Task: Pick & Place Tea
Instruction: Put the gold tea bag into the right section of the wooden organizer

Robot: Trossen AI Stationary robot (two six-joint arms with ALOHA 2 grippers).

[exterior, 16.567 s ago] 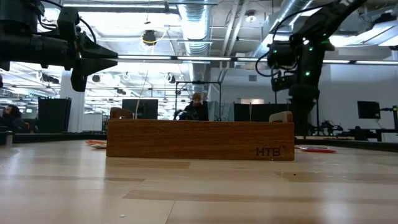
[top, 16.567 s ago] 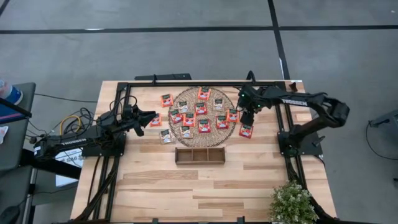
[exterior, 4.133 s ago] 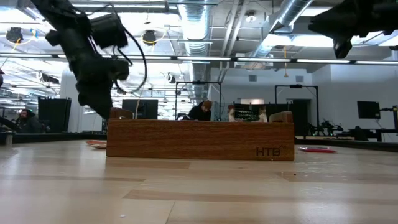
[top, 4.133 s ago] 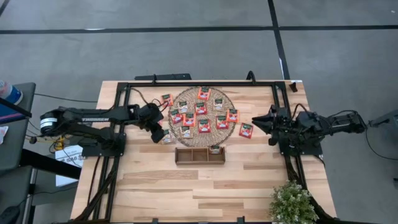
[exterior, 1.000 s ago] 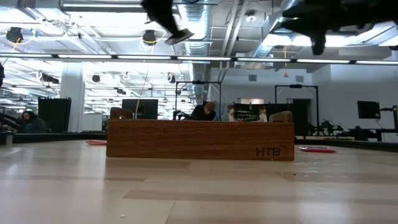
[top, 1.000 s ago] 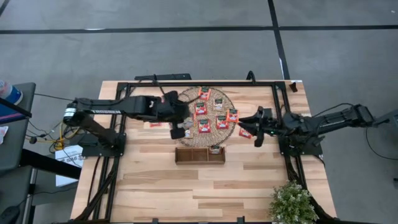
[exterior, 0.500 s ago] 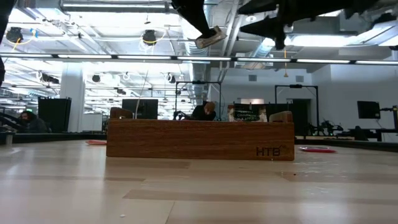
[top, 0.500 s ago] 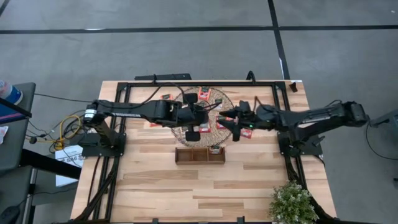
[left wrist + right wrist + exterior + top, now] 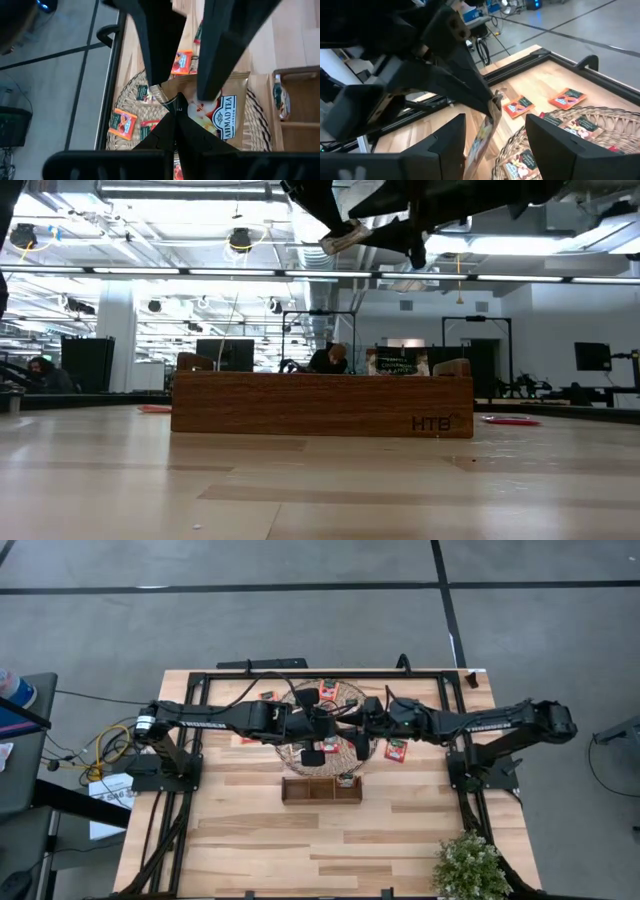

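From above, both arms cross over the woven mat (image 9: pixel 325 725) and cover most of its sachets. In the low view the wooden tray (image 9: pixel 320 405) hides the mat behind it, and the picture's upper edge cuts off both arms above the tray.

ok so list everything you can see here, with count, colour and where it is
held tea sachet: one, pale tan, in the air over the mat, pinched at a corner
loose tea sachets: several, mostly red-orange, on and around the mat; exact count hidden by the arms
woven mat: one, round, tan, centre rear of the table
wooden tray: one, brown, three compartments, in front of the mat; one sachet in its right-hand compartment
plant: one, green, table's front right corner
table: one, light wood, black frame
left end effector: shut on the held sachet, above the mat
right end effector: open, its fingers either side of the same sachet
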